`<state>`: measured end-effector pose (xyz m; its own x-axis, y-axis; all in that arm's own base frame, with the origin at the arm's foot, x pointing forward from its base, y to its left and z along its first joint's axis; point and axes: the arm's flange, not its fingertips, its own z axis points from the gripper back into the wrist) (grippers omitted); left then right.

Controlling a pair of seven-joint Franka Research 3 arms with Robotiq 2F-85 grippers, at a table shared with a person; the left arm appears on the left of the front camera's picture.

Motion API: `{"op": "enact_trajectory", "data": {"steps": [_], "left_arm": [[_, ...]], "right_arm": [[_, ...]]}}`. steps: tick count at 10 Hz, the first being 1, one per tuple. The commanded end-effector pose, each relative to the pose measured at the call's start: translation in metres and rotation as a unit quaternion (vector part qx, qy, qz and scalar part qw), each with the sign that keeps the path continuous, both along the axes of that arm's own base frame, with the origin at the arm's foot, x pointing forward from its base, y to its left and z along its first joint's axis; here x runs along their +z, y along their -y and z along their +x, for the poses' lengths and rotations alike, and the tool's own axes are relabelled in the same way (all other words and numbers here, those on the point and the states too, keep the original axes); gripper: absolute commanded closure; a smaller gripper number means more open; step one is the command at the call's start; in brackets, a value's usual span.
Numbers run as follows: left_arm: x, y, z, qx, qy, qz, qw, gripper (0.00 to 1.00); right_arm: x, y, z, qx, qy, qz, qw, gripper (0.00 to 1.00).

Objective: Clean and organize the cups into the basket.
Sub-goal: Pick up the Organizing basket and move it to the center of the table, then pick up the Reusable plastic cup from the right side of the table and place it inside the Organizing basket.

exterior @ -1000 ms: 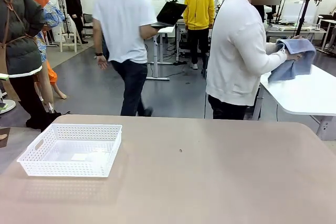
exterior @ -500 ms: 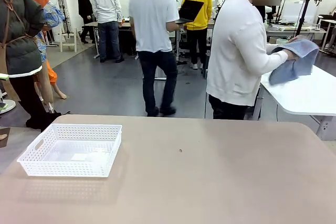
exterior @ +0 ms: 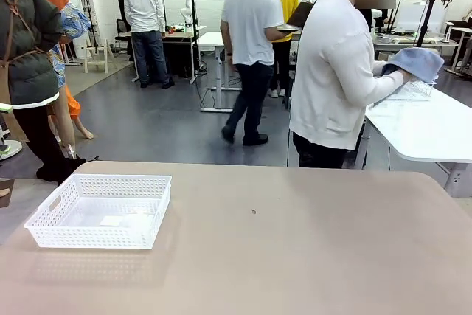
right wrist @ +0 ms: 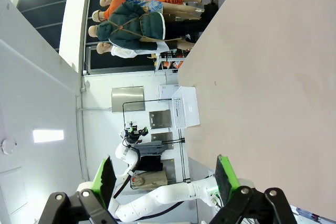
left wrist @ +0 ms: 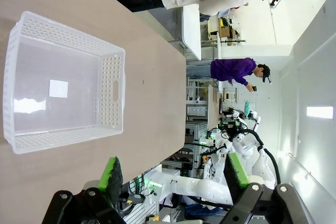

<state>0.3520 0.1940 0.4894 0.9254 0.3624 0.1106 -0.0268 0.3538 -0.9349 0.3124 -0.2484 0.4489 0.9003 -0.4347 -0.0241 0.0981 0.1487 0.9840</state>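
The basket (exterior: 94, 238) sits on the left part of the tabletop (exterior: 310, 256), on the left arm's side. Its handle slots are in the left and right end walls, so its long axis probably runs across the table rather than toward the person. Inside it is bare apart from a small pale label on the floor, so no cup has been placed yet.

In the left wrist view the basket (left wrist: 113, 77) lies just ahead of the left end effector (left wrist: 173, 174) and a little to one side of its line. The open top faces the camera. That end effector is released: its green pads stand wide apart, with nothing between them and nothing touching them.

The right end effector (right wrist: 165, 176) is spread just as wide and also carries nothing. It looks along a bare stretch of tabletop, well apart from the basket, so the left arm is clearly the nearer one.

At the far side the person (exterior: 332, 71) is turned toward a neighbouring white table with both hands in a blue cloth (exterior: 417, 60). Whether the cloth wraps a cup cannot be told.
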Motion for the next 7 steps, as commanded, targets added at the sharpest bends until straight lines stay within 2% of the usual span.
{"op": "enact_trajectory", "data": {"steps": [1,7], "left_arm": [[0.0016,-0.0015,-0.0013,-0.003,0.002,-0.004,1.0,0.0],[0.0016,-0.0015,-0.0013,-0.003,0.002,-0.004,1.0,0.0]], "right_arm": [[-0.0013,-0.0007,-0.005,0.006,-0.005,0.0,1.0,0.0],[-0.0013,-0.0007,-0.005,0.006,-0.005,0.0,1.0,0.0]]}}
